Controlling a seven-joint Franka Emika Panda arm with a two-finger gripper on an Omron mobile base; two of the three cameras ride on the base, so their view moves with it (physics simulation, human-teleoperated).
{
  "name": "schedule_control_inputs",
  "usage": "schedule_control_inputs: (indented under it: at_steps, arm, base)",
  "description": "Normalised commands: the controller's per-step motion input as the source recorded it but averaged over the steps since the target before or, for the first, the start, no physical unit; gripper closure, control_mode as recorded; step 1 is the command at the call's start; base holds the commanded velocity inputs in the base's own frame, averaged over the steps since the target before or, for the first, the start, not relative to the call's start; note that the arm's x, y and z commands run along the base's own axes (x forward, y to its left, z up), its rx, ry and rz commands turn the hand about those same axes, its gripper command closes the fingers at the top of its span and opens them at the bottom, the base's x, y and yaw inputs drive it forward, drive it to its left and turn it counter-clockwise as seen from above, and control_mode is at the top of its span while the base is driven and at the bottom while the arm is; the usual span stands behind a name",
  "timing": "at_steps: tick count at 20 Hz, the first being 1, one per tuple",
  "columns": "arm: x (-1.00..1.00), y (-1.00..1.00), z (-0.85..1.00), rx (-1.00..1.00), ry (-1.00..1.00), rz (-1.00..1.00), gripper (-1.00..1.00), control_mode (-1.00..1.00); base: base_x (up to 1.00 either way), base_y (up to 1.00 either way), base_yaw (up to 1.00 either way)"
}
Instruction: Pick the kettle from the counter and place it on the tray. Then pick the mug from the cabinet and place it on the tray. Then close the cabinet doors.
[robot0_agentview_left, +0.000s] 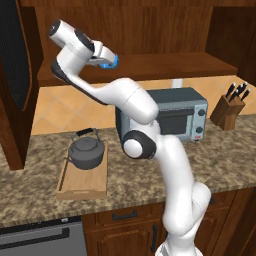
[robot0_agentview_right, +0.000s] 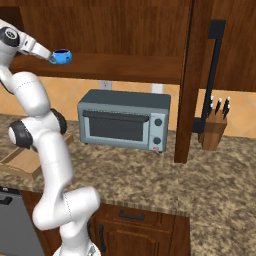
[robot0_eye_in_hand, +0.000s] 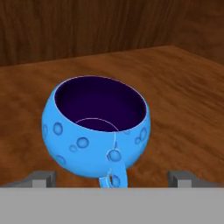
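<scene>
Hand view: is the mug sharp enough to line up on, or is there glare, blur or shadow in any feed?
Hand view: mug crisp, evenly lit, no glare. Left base view: soft but readable; kettle on tray distinct. Right base view: mug small against dark cabinet, still clear.

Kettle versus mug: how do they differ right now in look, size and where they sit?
The kettle is dark grey metal; the mug is bright blue with round dimples. The kettle is far bigger than the mug. The kettle already sits on the tray on the counter; the mug stands on the cabinet shelf, between the open gripper tips. Both are upright.
</scene>
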Motion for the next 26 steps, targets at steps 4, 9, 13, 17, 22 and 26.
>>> schedule_control_inputs:
  at_steps: [4,9,13,17,22,26]
  arm:
    - [0.15,-0.03,-0.01,0.01,0.00,0.00,-1.00,-1.00]
    - [0.05,-0.07,0.00,0.01,0.00,0.00,-1.00,-1.00]
    - [0.00,-0.12,-0.01,0.00,0.00,0.00,1.00,-1.00]
    - [0.00,-0.05,-0.01,0.00,0.00,0.00,1.00,-1.00]
    - [0.00,-0.03,-0.04,0.00,0.00,0.00,1.00,-1.00]
    - [-0.24,-0.01,-0.01,0.00,-0.05,0.00,1.00,-1.00]
  base:
    - [0.00,0.00,0.00]
    - [0.00,0.00,0.00]
    - [0.00,0.00,0.00]
    - [0.00,0.00,0.00]
    - [0.00,0.00,0.00]
    - [0.00,0.00,0.00]
